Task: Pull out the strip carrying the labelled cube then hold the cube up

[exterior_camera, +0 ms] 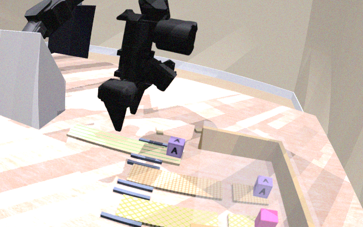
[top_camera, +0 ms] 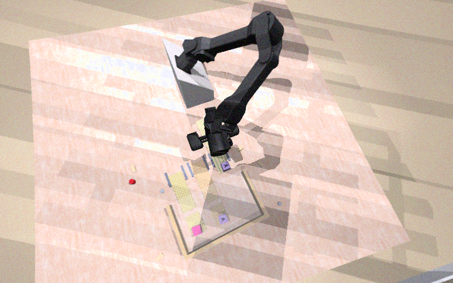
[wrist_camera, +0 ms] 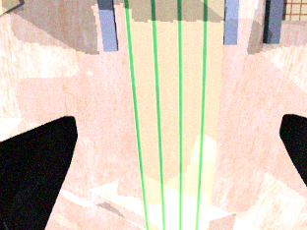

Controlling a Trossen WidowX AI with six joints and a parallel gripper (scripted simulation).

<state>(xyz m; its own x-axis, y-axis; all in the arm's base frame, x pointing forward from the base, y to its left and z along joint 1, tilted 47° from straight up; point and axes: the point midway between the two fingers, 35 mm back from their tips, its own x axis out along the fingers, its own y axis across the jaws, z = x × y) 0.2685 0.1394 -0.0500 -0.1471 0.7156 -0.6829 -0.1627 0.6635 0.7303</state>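
Observation:
The green-striped strip (top_camera: pixel 217 164) (exterior_camera: pixel 106 139) (wrist_camera: pixel 169 84) is in one piece, outside the walled area, its far end between two blue rails. A purple cube marked A (top_camera: pixel 225 166) (exterior_camera: pixel 174 147) sits on that far end. My gripper (top_camera: pixel 214 136) (exterior_camera: pixel 125 120) (wrist_camera: pixel 181 125) is wide open and empty above this strip, with one finger to each side of it, short of the rails and the cube. The brown-grid strip (top_camera: pixel 203 180) (exterior_camera: pixel 174 182) has a gap before its short piece (exterior_camera: pixel 242 192), which carries another purple cube marked A (top_camera: pixel 223 218) (exterior_camera: pixel 263 188).
The yellow-hatched strip (top_camera: pixel 182 189) (exterior_camera: pixel 165 211) also has a gap; a magenta block (top_camera: pixel 196 230) (exterior_camera: pixel 266 219) sits on its short piece. A low wooden wall (top_camera: pixel 255 193) (exterior_camera: pixel 241 141) surrounds the far ends. A red object (top_camera: pixel 132 182) and small chips lie around. A grey wedge (top_camera: pixel 200 94) (exterior_camera: pixel 18 77) stands behind.

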